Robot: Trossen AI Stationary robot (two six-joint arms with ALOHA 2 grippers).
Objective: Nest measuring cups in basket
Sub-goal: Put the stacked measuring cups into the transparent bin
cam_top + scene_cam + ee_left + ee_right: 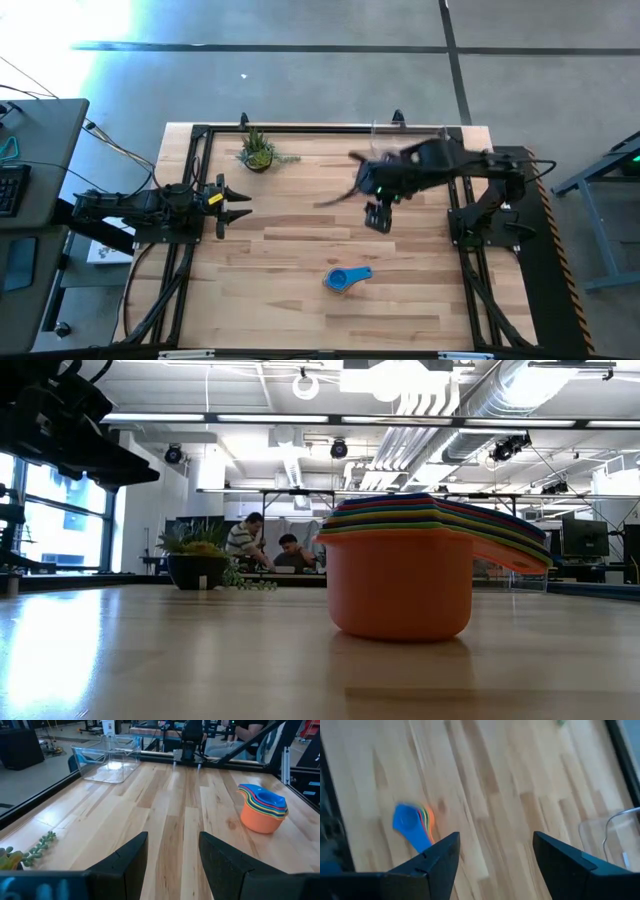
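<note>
While the wooden table [300, 250] fills most of the high view inside its black metal frame [200, 135], the two dark arms are the next biggest shapes on it. The right gripper [377, 217] hangs above the middle of the table, reaching in from the right side, its fingers [440, 857] spread wide apart with nothing between them. The left gripper [238, 204] sits low at the left edge, and its fingers [127, 860] are also parted and empty. The basket [107, 757], clear and low-walled, stands near the far right corner of the table, partly hidden under the right arm in the high view; no cups show in it. The measuring cups [346, 279] sit nested in one stack on the near part of the table, well apart from the basket, orange at the bottom and blue on top, handles pointing one way. A small potted plant [257, 152] stands near the far left edge.
</note>
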